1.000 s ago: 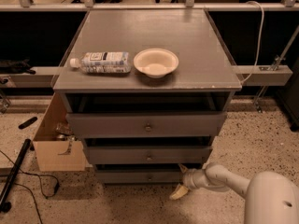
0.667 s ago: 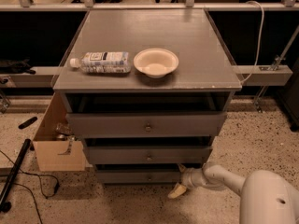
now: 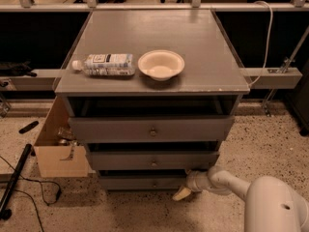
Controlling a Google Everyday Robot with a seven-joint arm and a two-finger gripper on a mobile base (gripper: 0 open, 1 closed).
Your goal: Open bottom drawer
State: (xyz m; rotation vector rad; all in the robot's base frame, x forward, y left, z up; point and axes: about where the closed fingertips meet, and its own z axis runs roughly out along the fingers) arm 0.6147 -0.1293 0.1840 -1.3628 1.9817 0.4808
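The bottom drawer (image 3: 140, 182) is the slimmest grey front of three, lowest on the grey cabinet, with a small round knob (image 3: 155, 183) at its middle. It sits about flush under the mid-sized drawer (image 3: 152, 161). My gripper (image 3: 183, 192) hangs at the end of the white arm (image 3: 227, 182), low in front of the bottom drawer's right end, right of the knob and near the floor. One pale finger (image 3: 181, 194) points down and left.
A plastic bottle (image 3: 104, 64) lies on its side and a cream bowl (image 3: 161, 65) stands on the cabinet top (image 3: 203, 57). An open cardboard box (image 3: 58, 146) sits at the cabinet's left. Black cables (image 3: 14, 175) lie on the speckled floor.
The gripper and arm have shifted very slightly; the drawers have not visibly moved.
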